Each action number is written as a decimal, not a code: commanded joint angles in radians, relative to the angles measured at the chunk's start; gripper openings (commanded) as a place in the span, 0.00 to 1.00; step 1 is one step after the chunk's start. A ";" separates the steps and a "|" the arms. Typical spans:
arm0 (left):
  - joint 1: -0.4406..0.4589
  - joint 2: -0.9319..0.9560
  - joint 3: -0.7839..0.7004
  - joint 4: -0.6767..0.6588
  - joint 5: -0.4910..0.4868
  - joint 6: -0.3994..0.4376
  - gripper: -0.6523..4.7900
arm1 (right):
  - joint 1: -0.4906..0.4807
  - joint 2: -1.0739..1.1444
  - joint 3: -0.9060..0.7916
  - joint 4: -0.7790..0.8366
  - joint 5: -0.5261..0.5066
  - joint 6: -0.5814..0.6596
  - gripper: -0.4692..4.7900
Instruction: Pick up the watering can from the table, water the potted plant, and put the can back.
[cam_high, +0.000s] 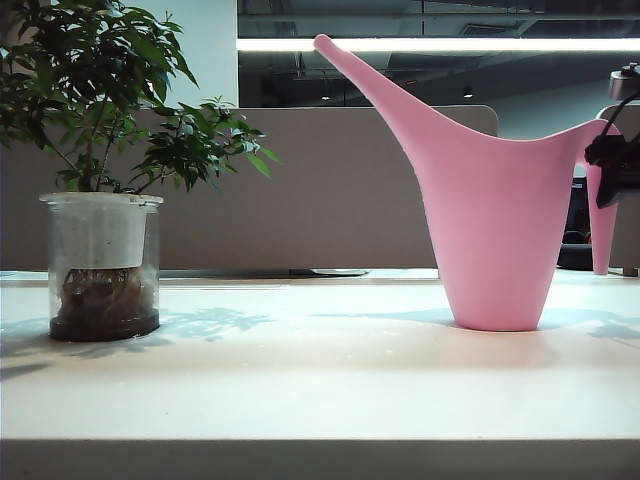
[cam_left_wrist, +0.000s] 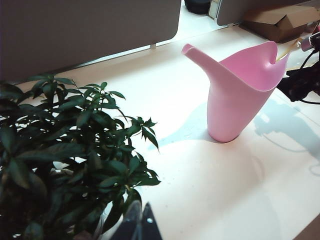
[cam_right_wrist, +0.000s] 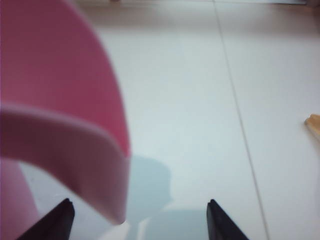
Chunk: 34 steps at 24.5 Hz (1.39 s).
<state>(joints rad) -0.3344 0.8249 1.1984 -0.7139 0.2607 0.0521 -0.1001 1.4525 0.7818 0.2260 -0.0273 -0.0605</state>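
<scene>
The pink watering can (cam_high: 497, 230) stands upright on the white surface (cam_high: 320, 390), right of the middle, its long spout rising up and to the left and its arched handle drooping down at the far right. The potted plant (cam_high: 103, 180) stands well apart from it at the left: bushy green leaves over a clear jar with a white inner pot, roots and dark soil showing at the bottom. The right hand (cam_right_wrist: 140, 220) is at the can's handle end; in its wrist view its two dark fingertips (cam_right_wrist: 55, 222) stand wide apart, gripping nothing, with the pink handle curving close by one of them and bare surface between them. In the exterior view only a dark part of that arm (cam_high: 617, 160) shows at the right edge, beside the handle. The left hand (cam_left_wrist: 140, 225) hovers above the plant's leaves, looking across at the can; only a dark tip of it shows, and it is shut on nothing.
</scene>
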 joint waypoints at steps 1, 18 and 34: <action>-0.001 -0.002 0.006 0.020 0.002 0.002 0.11 | -0.010 0.023 0.003 0.108 -0.018 -0.001 0.74; -0.001 -0.002 0.006 0.018 0.002 0.027 0.11 | -0.023 0.153 0.003 0.427 -0.132 -0.026 0.73; -0.001 -0.002 0.006 -0.032 0.001 0.045 0.11 | -0.020 0.152 0.005 0.438 -0.136 -0.026 0.36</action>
<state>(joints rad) -0.3355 0.8253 1.1984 -0.7547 0.2611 0.0772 -0.1223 1.6135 0.7803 0.6300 -0.1589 -0.0963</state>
